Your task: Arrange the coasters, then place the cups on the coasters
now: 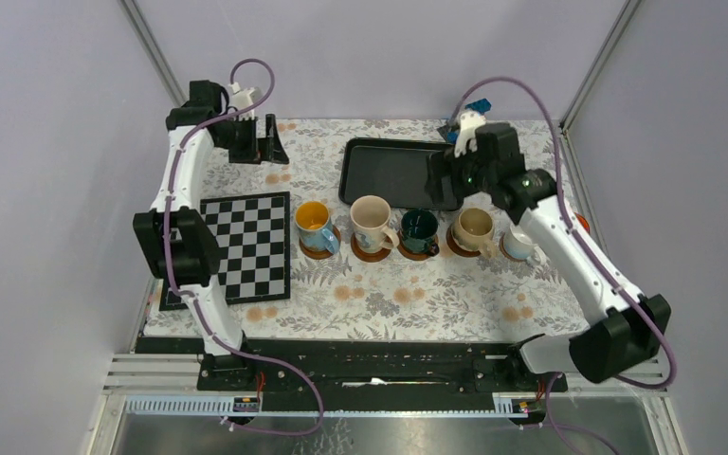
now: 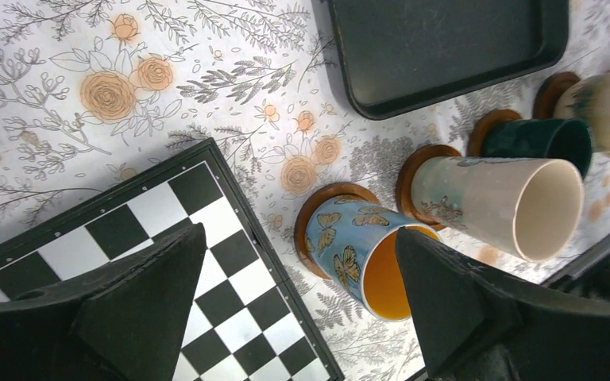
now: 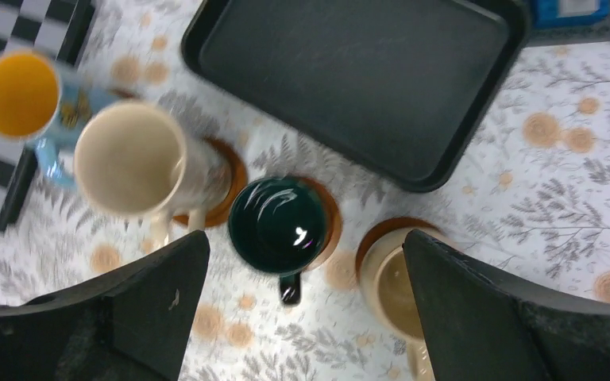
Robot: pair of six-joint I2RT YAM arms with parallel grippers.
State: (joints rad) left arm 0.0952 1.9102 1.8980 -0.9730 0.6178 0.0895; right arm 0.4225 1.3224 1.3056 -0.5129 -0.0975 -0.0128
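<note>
Brown wooden coasters [image 1: 372,254] sit in a row on the floral desk [image 1: 389,299], right of the chessboard [image 1: 251,246], carrying the blue, cream, dark green and beige cups [image 1: 419,227]. Whether the pale cup [image 1: 518,246] at the right end has one I cannot tell. Beyond the chessboard the left hand [image 2: 300,238] hangs released, while the right hand [image 3: 306,236], spread and grasping nothing, hovers over the green and beige cups.

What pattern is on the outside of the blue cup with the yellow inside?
The blue cup shows butterflies on pale blue; clearest in left wrist view.

Left claw [image 2: 299,238] and right claw [image 3: 307,238] agape
</note>
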